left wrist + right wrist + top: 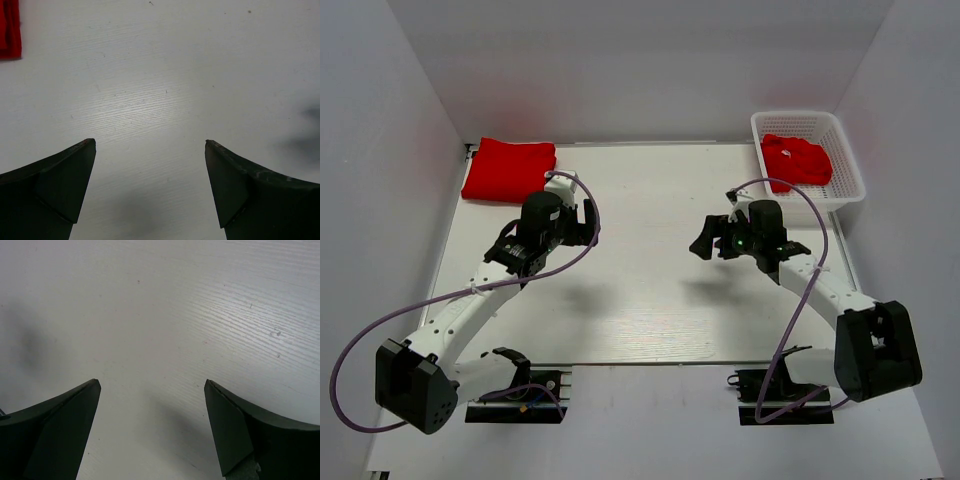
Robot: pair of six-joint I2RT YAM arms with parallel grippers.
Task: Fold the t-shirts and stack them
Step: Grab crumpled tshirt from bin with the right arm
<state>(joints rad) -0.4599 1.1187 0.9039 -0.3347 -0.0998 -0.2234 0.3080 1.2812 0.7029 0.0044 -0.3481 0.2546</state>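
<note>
A folded red t-shirt (pixel 509 170) lies flat at the far left corner of the table; its edge shows at the top left of the left wrist view (pixel 10 30). A crumpled red t-shirt (pixel 796 161) sits inside the white mesh basket (pixel 848 160) at the far right. My left gripper (pixel 586 221) is open and empty above bare table, to the right of and nearer than the folded shirt. My right gripper (pixel 705 243) is open and empty above bare table, left of and nearer than the basket. Both wrist views show wide-apart fingers (pixel 55 185) (pixel 250 430) over white tabletop.
White walls close in the table on the left, back and right. The arms' purple cables (pixel 790 300) loop over the near half. The table's near edge (pixel 640 364) runs just ahead of the arm bases.
</note>
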